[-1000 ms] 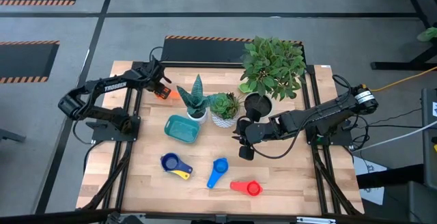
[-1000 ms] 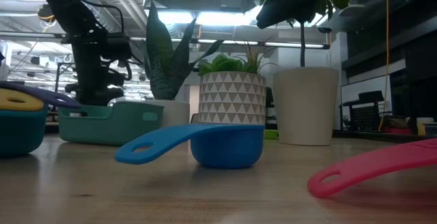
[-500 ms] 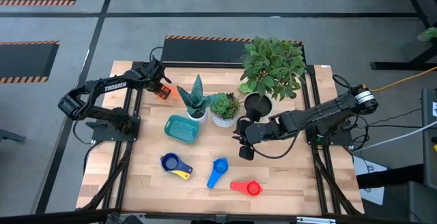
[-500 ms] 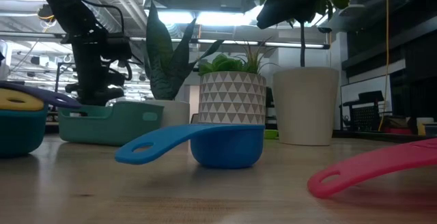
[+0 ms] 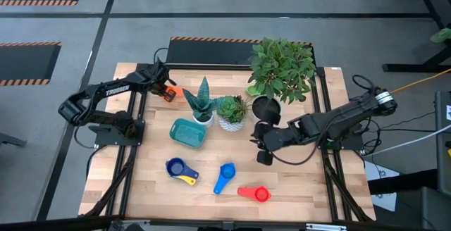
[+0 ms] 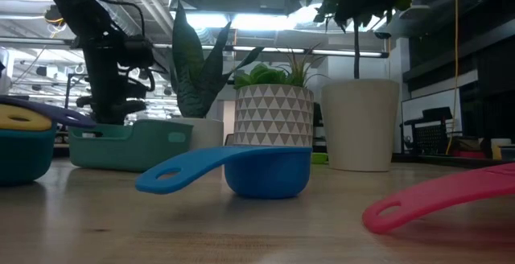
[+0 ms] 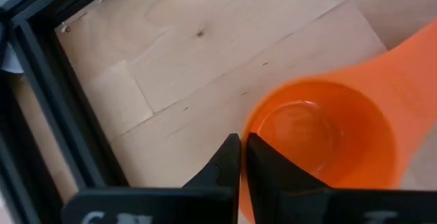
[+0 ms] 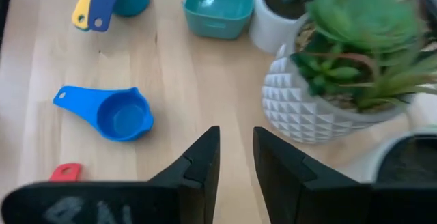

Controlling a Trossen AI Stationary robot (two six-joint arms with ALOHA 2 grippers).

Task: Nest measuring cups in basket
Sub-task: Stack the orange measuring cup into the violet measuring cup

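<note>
At the table's far left corner the left gripper (image 7: 240, 157) pinches its dark fingers tight on the thin rim of the smooth, round orange measuring cup (image 7: 321, 132) on the pale wood table (image 7: 171, 60). The right gripper (image 8: 235, 159) hovers narrowly parted beside the white faceted pot (image 8: 307, 111). The glossy teal basket (image 5: 188, 132), rounded at its corners, sits mid-table, apart from the blue cup (image 5: 225, 172).

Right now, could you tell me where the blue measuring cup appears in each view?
High view: blue measuring cup lies front centre, between the stacked cups and the red cup.
Low view: centre foreground, handle toward the picture's left.
Left wrist view: not in it.
Right wrist view: at left.
Shared landmark: teal basket.
</note>
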